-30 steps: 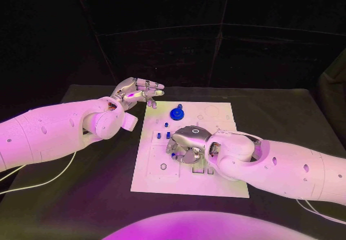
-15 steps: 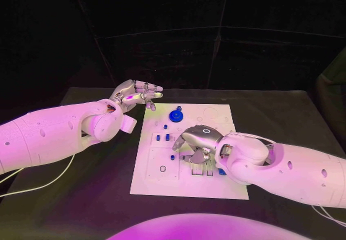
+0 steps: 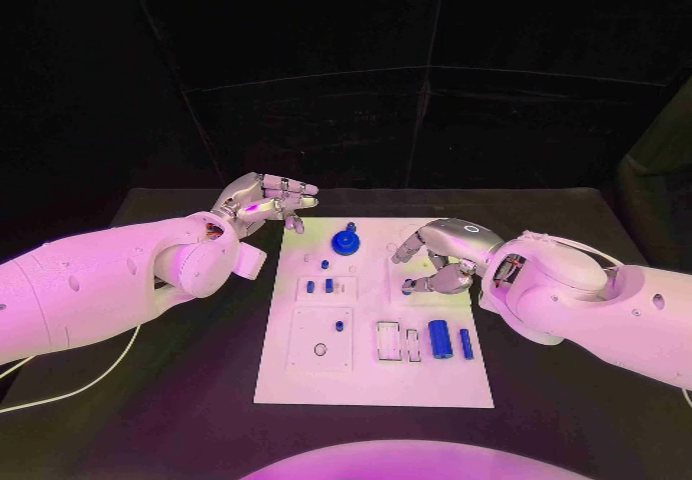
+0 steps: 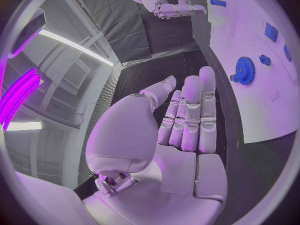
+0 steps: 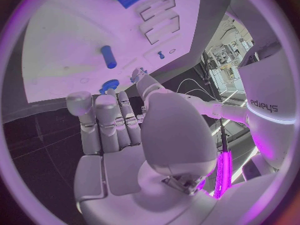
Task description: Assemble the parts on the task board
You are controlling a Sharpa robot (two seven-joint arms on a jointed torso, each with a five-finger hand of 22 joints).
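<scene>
Black table [image 3: 173,400] holds the white task board [image 3: 368,385] in its middle. Small blue parts [image 3: 440,335] lie near the board's right edge, and a blue gear [image 3: 345,241] sits by its far edge. Left hand [image 3: 263,203] hangs past the board's far left corner, fingers loose, holding nothing. Right hand [image 3: 440,258] hangs over the board's right side, fingers curled, also holding nothing.

- Your left hand [image 3: 264,203] hangs raised, fingers loosely curled and apart, holding nothing.
- Your right hand [image 3: 441,256] hovers palm down, fingers bent, empty.
</scene>
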